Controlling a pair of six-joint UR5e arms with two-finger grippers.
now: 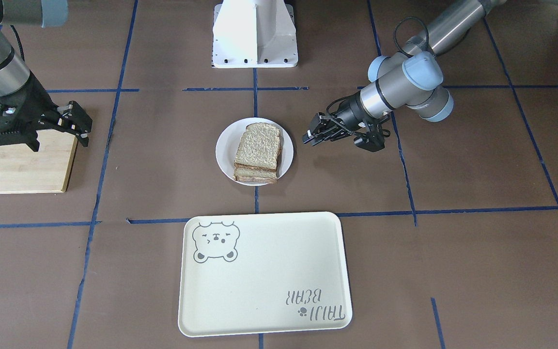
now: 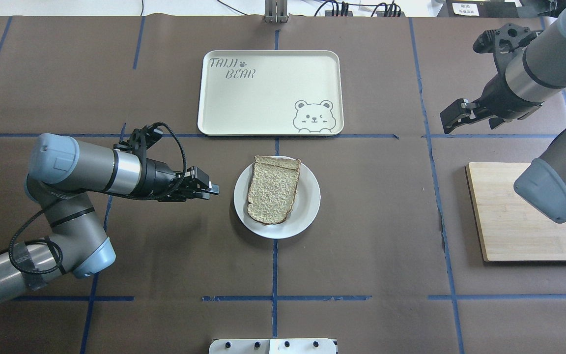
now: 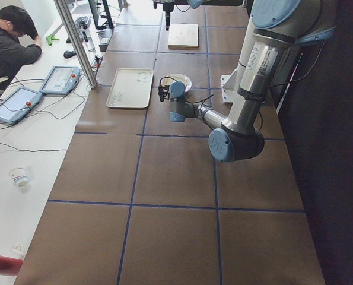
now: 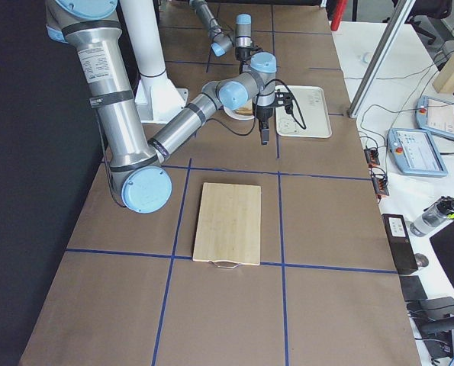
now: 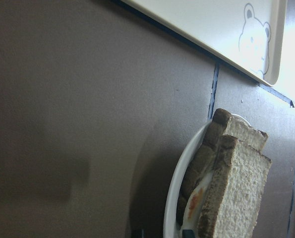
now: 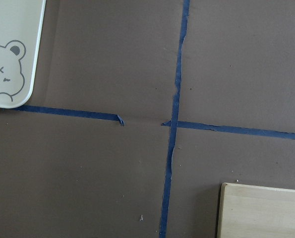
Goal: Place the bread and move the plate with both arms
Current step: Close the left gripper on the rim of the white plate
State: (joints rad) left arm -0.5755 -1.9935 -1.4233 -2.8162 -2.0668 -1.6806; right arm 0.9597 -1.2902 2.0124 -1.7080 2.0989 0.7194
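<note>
Brown taped tabletop point(image 2: 361, 246) | left gripper point(image 2: 213, 189) slightly apart beside plate point(image 2: 307, 211) (right gripper point(image 1: 85, 133) wide open) | risk: a tilted lift may slide bread point(image 2: 273, 189) off

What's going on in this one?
The bread already lies on the plate, on top of a second slice with egg between them. The left end effector sits low beside the plate, open and not touching it. The right end effector hangs open and empty near the wooden board. The plate is not on the tray.
</note>
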